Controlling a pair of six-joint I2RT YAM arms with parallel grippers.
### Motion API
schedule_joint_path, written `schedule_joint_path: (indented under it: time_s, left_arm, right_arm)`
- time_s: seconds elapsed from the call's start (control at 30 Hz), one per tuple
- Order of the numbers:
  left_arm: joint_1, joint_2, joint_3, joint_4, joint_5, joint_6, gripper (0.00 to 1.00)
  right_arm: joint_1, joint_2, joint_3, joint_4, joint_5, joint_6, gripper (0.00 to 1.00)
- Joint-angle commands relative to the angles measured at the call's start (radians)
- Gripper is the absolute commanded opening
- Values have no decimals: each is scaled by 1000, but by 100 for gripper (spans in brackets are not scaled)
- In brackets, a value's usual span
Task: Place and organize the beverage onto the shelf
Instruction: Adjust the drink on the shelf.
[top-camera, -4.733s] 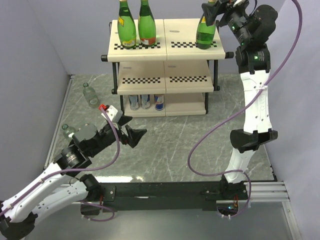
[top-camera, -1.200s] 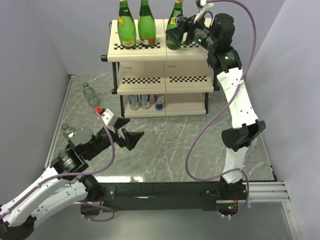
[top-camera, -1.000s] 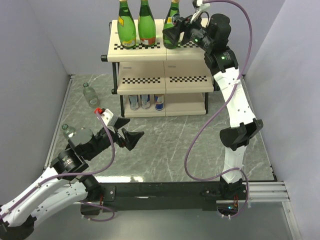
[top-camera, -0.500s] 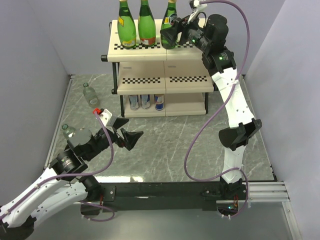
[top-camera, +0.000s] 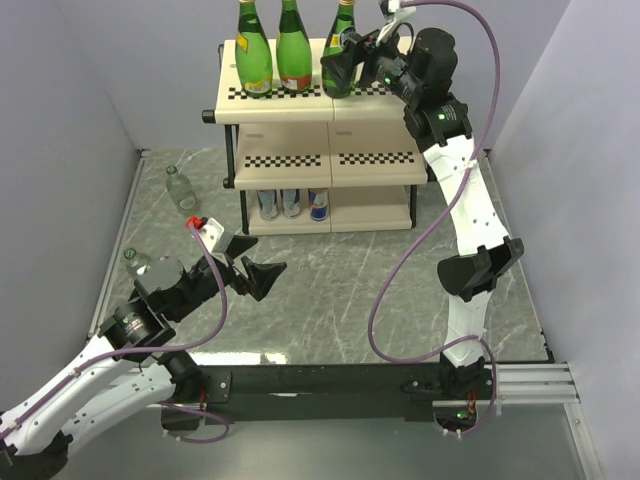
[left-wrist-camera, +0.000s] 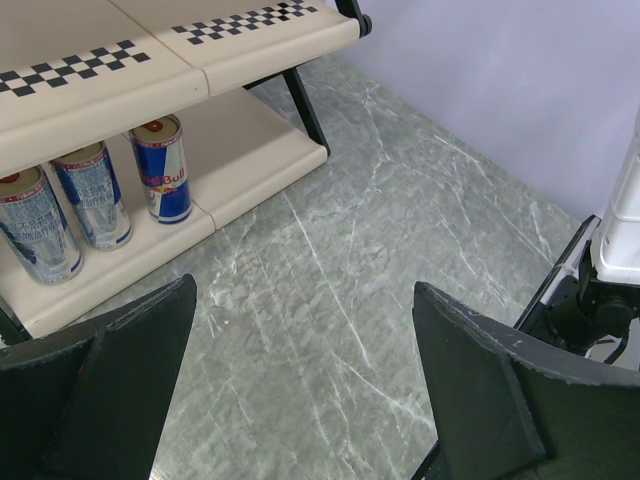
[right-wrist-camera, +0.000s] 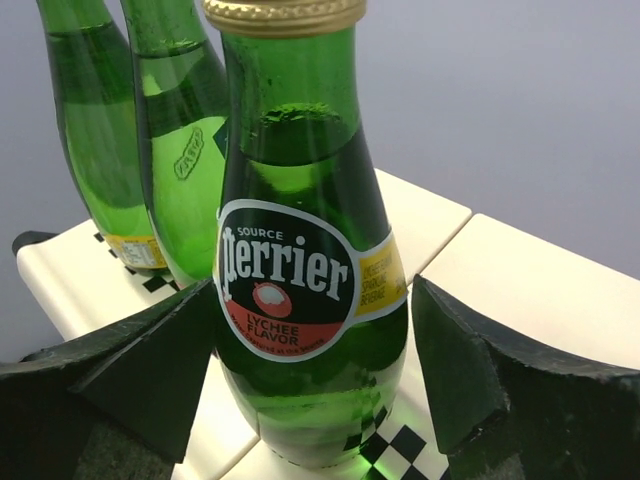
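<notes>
Marble table (top-camera: 340, 300), right gripper (top-camera: 338, 68) wide apart astride Perrier bottle (right-wrist-camera: 300, 270) atop shelf (top-camera: 375, 105), two green bottles (top-camera: 254, 62) close beside, left gripper (top-camera: 255, 272) agape, empty.

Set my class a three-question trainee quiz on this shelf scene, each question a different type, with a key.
1. True or false: the cans stand on the shelf's middle tier.
2. How many green bottles stand on the top tier? A two, B three, C four.
3. Fill in: the bottle between the right gripper's jaws is labelled ___ flavor.
Key: 1 false, bottom tier; 2 B; 3 lychee.
</notes>
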Motion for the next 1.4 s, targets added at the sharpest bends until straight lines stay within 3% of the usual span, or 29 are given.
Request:
schedule_joint_path:
  time_s: [0.0,0.43,0.67,0.9,1.17,1.37]
  left_arm:
    - [3,-8,-2,26,-11,-19,95]
    - [3,-12,-4,23,-12,-17,95]
    - [3,-15,-2,21,-13,-16,95]
    - [3,-12,4,18,-16,-13,95]
    - [3,-1,11,21,-14,-9,96]
    - [3,-1,15,13,-17,-13,95]
  right_arm:
    - [8,-14,40,52,13,-11,84]
    - [9,-15,43,50,10,-14,85]
    - [8,-6,43,56,9,-18,75]
    - [9,5,48,55,9,-17,79]
    - [9,14,57,65,9,-29,70]
    - [9,35,71,76,16,-35,68]
